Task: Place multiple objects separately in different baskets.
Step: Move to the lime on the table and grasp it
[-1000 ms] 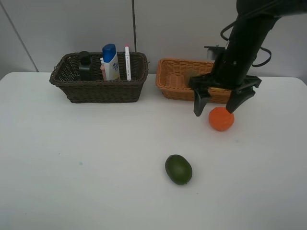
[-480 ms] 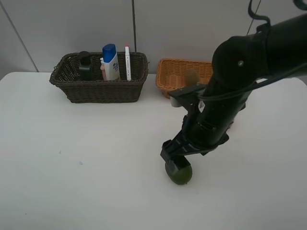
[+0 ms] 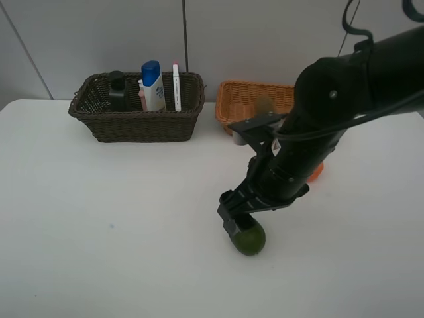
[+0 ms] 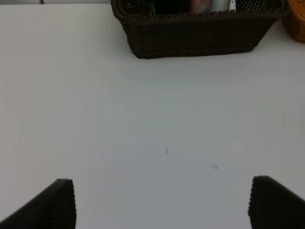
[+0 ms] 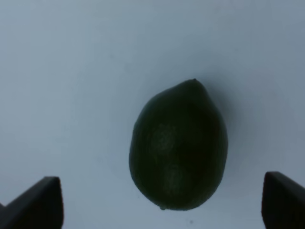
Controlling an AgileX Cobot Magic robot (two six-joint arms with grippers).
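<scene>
The dark green avocado-like fruit [image 3: 250,240] lies on the white table at front centre. My right gripper [image 3: 237,222] is open and right above it; in the right wrist view the fruit [image 5: 178,145] sits between the two fingertips [image 5: 45,202], apart from both. The orange [image 3: 317,172] is mostly hidden behind the right arm. The dark brown basket [image 3: 136,126] holds the green pump bottle [image 3: 117,93], blue-capped tube [image 3: 153,85], pink bottle [image 3: 142,97] and marker [image 3: 176,86]. The light orange basket [image 3: 246,116] holds a brown kiwi [image 3: 265,104]. The lemon is not seen. My left gripper [image 4: 167,193] is open and empty.
The left wrist view shows the dark basket [image 4: 190,36] far ahead over bare white table and a corner of the light basket [image 4: 298,16]. The table's front edge is not seen in the high view.
The right arm swung from beside the orange down and left to the green fruit, then settled slightly lower over it. The fruit and baskets have not moved.
</scene>
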